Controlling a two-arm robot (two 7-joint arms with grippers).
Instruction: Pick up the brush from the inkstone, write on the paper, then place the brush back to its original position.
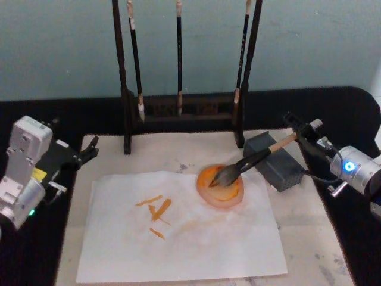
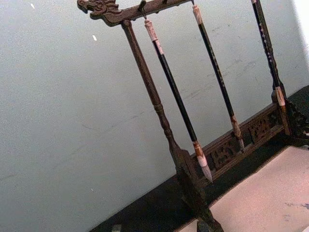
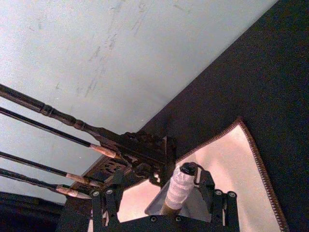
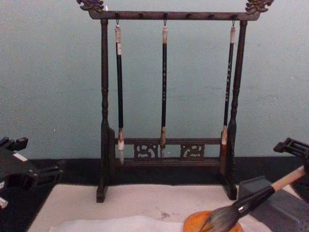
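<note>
The brush (image 1: 250, 159) lies slanted, its grey tuft in the orange dish (image 1: 221, 192) and its black shaft resting across the dark grey inkstone (image 1: 278, 168). In the chest view the brush (image 4: 251, 200) slopes up to the right. My right gripper (image 1: 302, 126) stands open at the handle's end. The right wrist view has the white-wrapped end (image 3: 179, 188) between the fingers with gaps on both sides. The white paper (image 1: 178, 244) carries several orange strokes (image 1: 156, 210). My left gripper (image 1: 89, 149) is parked open at the mat's left edge.
A dark wooden rack (image 1: 178, 110) with three thin hanging brushes stands across the back of the cream mat (image 1: 309, 232). Black tabletop surrounds the mat. A pale wall rises behind the rack (image 4: 164, 145).
</note>
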